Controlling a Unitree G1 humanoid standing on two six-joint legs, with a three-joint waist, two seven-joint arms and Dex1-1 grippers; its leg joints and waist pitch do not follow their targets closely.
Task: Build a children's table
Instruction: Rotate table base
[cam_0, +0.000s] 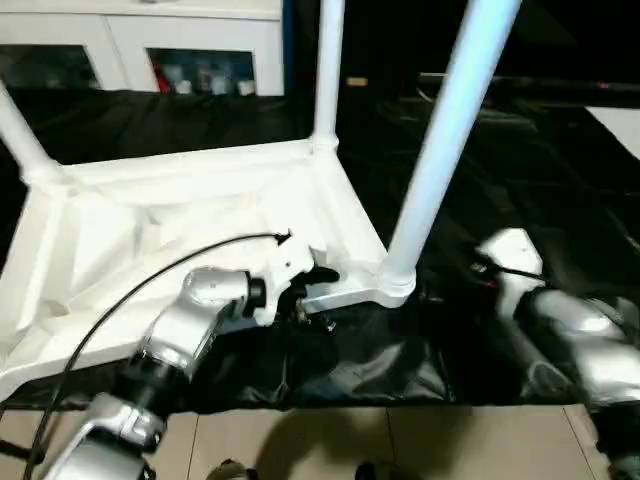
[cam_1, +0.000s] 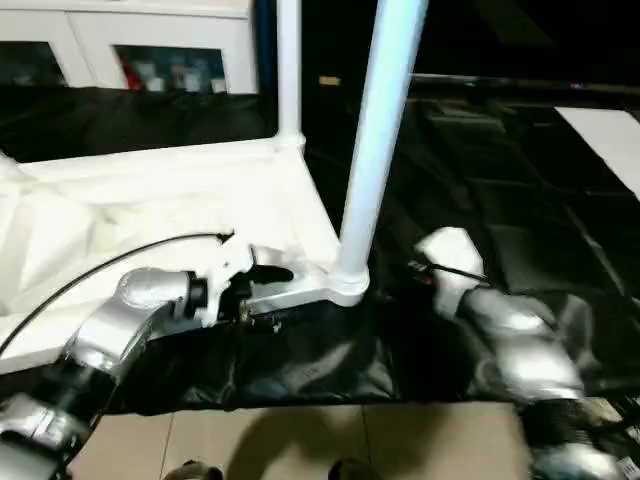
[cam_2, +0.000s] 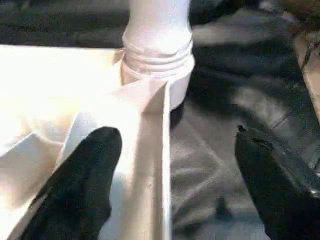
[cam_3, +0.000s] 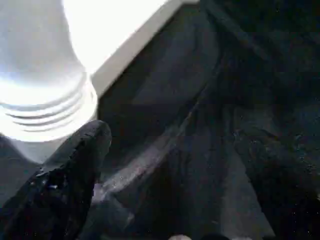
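Children's table (cam_0: 180, 215) upside down, black sheet (cam_0: 500, 180), tiled floor (cam_0: 400, 440)

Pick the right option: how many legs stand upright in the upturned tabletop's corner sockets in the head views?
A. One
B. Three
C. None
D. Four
B: three legs rise from the tabletop: one at the near right corner, one at the far right corner, and one at the far left corner.
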